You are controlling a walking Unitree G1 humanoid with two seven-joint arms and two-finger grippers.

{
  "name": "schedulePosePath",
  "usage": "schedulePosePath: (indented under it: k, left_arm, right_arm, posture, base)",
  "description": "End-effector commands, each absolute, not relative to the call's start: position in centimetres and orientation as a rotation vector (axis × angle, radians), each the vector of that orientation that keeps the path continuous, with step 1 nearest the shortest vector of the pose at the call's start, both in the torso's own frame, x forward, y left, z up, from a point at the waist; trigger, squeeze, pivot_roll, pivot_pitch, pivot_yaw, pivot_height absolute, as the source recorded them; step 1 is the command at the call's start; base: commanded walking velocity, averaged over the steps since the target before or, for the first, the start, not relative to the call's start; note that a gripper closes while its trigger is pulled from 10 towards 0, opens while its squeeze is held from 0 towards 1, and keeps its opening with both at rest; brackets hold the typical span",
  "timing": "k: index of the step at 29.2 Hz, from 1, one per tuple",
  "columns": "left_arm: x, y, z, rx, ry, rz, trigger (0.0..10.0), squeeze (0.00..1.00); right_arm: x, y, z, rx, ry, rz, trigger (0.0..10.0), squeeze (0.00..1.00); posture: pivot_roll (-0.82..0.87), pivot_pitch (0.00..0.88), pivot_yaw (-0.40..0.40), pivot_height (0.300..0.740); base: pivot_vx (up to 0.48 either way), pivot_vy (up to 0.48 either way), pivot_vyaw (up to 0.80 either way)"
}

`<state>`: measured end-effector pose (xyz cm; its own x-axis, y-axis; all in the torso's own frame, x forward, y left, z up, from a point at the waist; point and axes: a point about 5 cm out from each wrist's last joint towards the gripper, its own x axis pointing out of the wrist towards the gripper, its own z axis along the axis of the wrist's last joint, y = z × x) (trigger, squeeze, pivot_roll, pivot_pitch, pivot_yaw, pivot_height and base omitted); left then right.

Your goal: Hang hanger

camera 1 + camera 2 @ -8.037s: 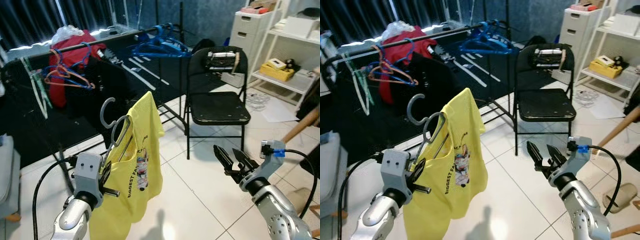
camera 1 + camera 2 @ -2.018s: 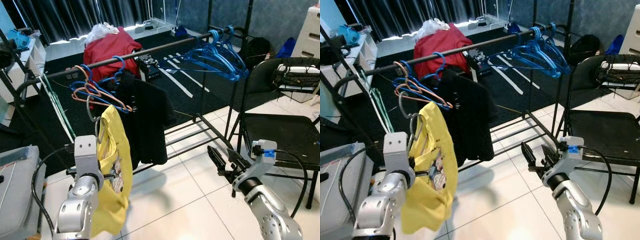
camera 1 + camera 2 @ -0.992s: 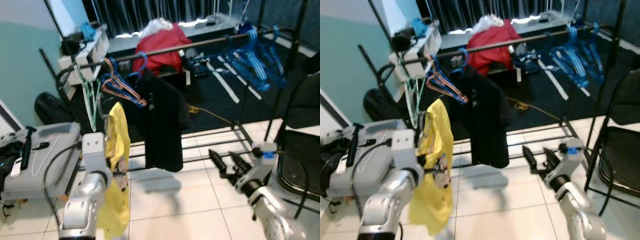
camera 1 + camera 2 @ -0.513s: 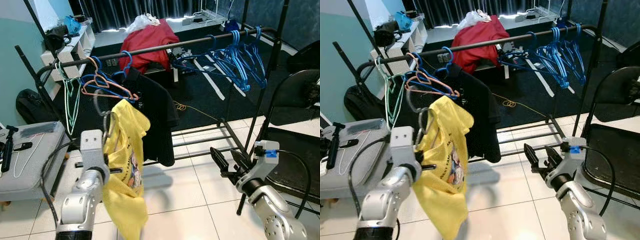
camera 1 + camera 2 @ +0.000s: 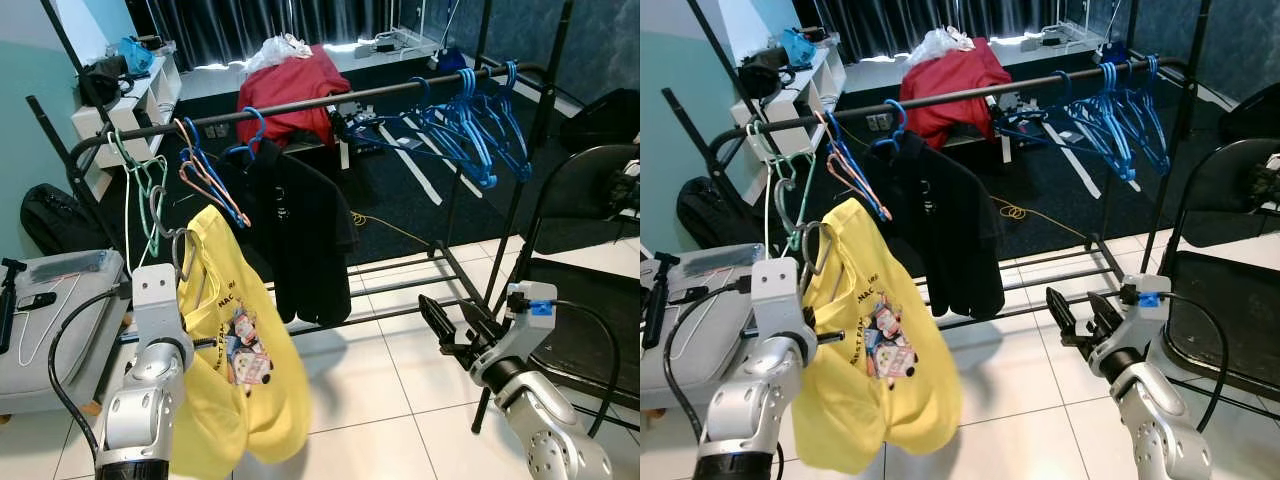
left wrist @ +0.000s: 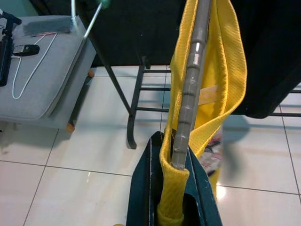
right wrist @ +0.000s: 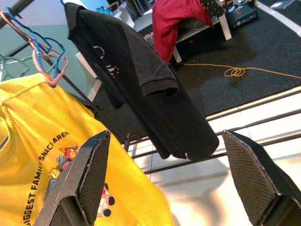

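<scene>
Yellow shirt (image 5: 235, 370) swung nearer rail (image 5: 300, 103), black shirt (image 5: 305, 235) beside

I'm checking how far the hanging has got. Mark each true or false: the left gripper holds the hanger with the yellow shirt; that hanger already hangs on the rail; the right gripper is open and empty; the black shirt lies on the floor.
1. True: the left gripper is shut on the grey hanger carrying the yellow shirt.
2. False: its hook is below the rail.
3. True: the right gripper is open, empty.
4. False: the black shirt hangs on the rail.
</scene>
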<state>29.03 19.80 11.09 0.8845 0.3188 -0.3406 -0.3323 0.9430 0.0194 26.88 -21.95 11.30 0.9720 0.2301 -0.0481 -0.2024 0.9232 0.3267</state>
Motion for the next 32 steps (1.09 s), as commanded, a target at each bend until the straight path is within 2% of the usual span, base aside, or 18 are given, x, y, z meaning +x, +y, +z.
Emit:
schedulePosePath:
  k: [1,25,32]
  left_arm:
    - [29.2,20.8,11.6,-0.015,0.328,0.376,10.0,0.00]
    - [30.2,22.3,12.4,0.006,0.299,0.434,10.0,0.00]
    - [30.4,22.0,12.3,-0.006,0.301,0.429,10.0,0.00]
  right_arm:
    - [26.9,-21.4,11.1,0.334,0.096,0.236,10.0,0.00]
    - [26.7,-21.3,11.2,0.333,0.098,0.236,10.0,0.00]
    - [26.7,-21.3,11.1,0.333,0.102,0.238,10.0,0.00]
  posture:
    - [-0.15,0.000,0.128,0.740]
    - [-0.15,0.000,0.128,0.740]
    - [-0.15,0.000,0.123,0.740]
  base:
    - [0.311,0.000,0.00]
    - [0.311,0.000,0.00]
    - [0.301,0.000,0.00]
